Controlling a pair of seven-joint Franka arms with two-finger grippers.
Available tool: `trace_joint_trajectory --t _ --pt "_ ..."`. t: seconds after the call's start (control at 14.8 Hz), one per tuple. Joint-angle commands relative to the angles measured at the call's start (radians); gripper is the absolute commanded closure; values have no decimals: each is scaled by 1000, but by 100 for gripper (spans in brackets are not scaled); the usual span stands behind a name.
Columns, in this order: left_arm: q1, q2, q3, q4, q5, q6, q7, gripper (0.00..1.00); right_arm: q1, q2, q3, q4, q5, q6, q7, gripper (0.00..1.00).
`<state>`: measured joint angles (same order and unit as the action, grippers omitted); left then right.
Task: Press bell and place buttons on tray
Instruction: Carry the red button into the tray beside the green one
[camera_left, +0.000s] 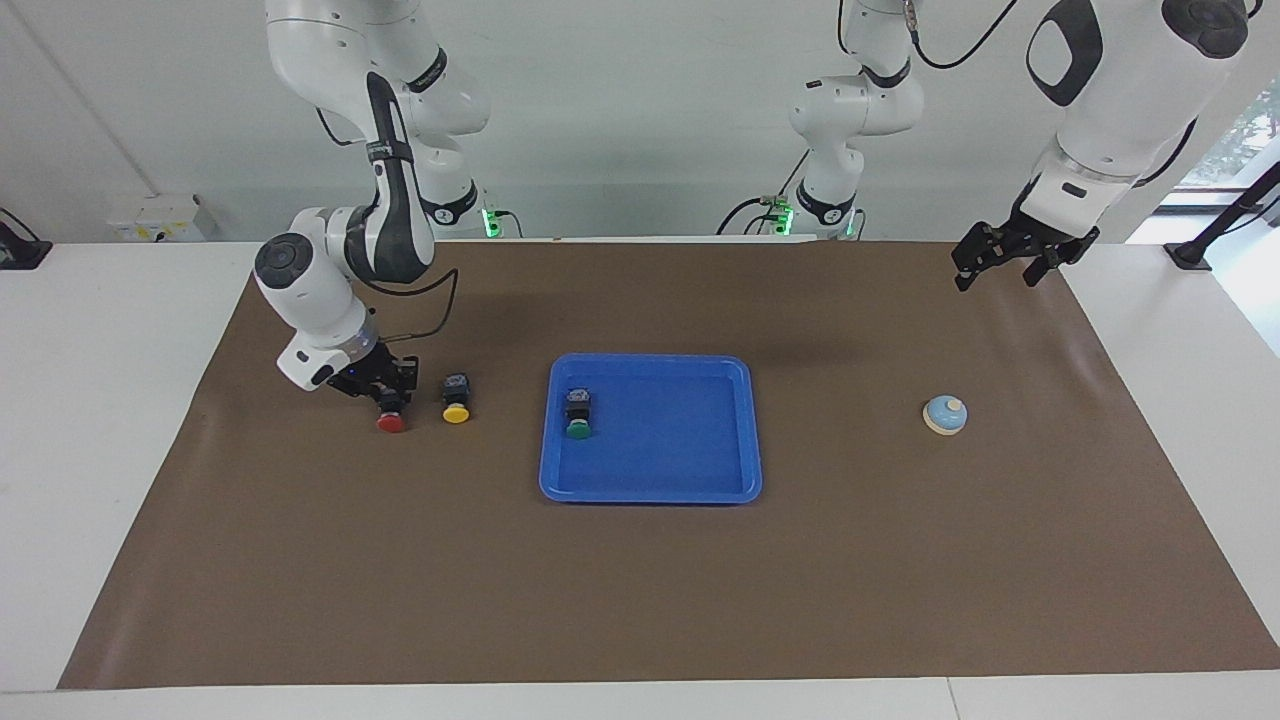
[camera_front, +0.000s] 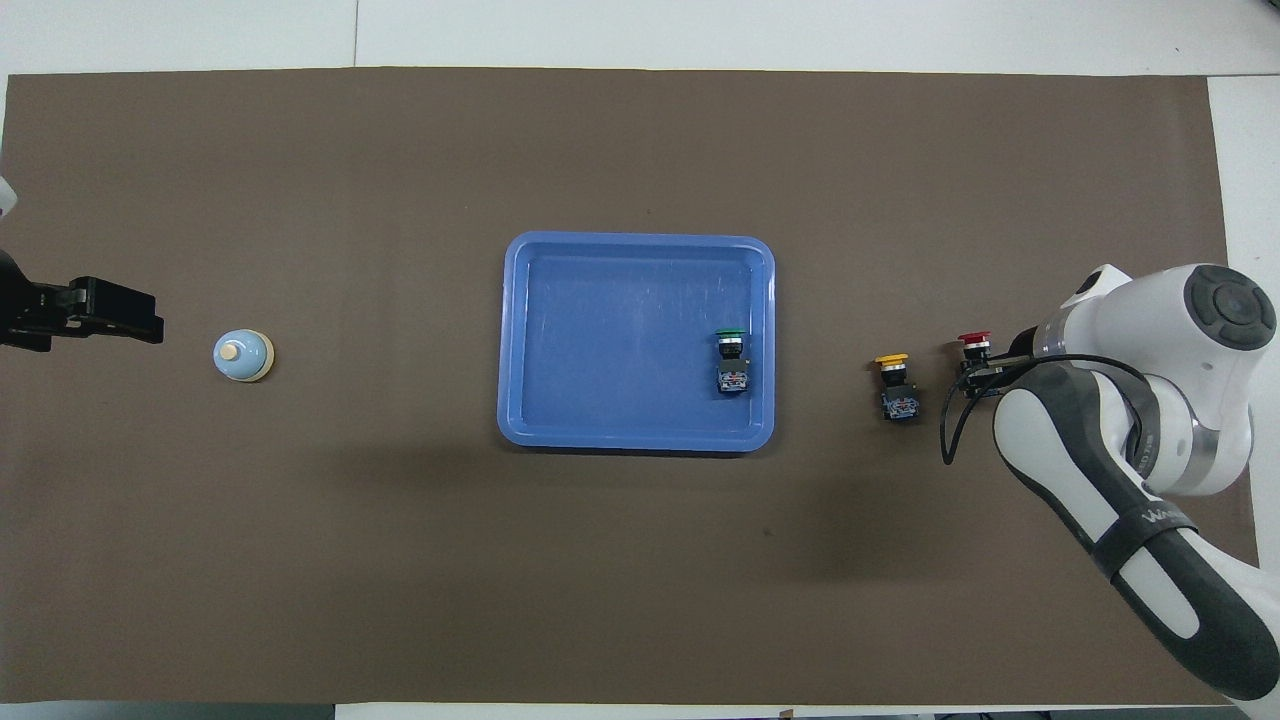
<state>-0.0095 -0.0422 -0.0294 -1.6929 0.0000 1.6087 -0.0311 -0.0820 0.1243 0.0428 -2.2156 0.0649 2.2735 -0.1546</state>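
The red button (camera_left: 391, 422) lies on the brown mat toward the right arm's end, cap pointing away from the robots. My right gripper (camera_left: 392, 392) is low over it, its fingers closed against the black body, which they mostly hide. In the overhead view the red cap (camera_front: 972, 340), its pale collar and part of the black body show by that gripper (camera_front: 975, 372). The yellow button (camera_left: 456, 399) lies beside it, toward the tray (camera_left: 650, 495). The green button (camera_left: 577, 412) lies inside the tray, by the rim nearest the right arm's end. The bell (camera_left: 944, 414) stands toward the left arm's end. My left gripper (camera_left: 997, 278) waits open in the air.
A brown mat (camera_left: 640, 600) covers the table top, with white table edge showing around it. The tray's rim (camera_front: 636, 241) is raised, and most of its floor is bare. The right arm's forearm and a looping cable (camera_front: 950, 430) hang low beside the yellow button (camera_front: 895, 385).
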Motion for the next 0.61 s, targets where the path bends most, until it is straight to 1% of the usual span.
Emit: trace_joint_trajectory --t 0.0,0.07,0.2,0.34,0.47,0.54 --pt "0 -7 3 -8 -8 7 -3 0 36 -8 34 146 18 -144 112 100" --pt "0 -7 3 -8 -8 7 -3 0 100 1 38 198 18 -164 201 100" --pt "0 -7 3 -8 -8 7 -3 0 259 33 37 292 4 -187 379 100" --pt "0 -7 3 -8 -8 7 -3 0 345 55 40 333 13 -178 467 100" --pt "0 -7 3 -8 -8 7 -3 0 473 131 37 407 4 -178 585 100" --pt "0 -7 3 -8 -8 7 -3 0 513 171 37 439 1 -175 642 100"
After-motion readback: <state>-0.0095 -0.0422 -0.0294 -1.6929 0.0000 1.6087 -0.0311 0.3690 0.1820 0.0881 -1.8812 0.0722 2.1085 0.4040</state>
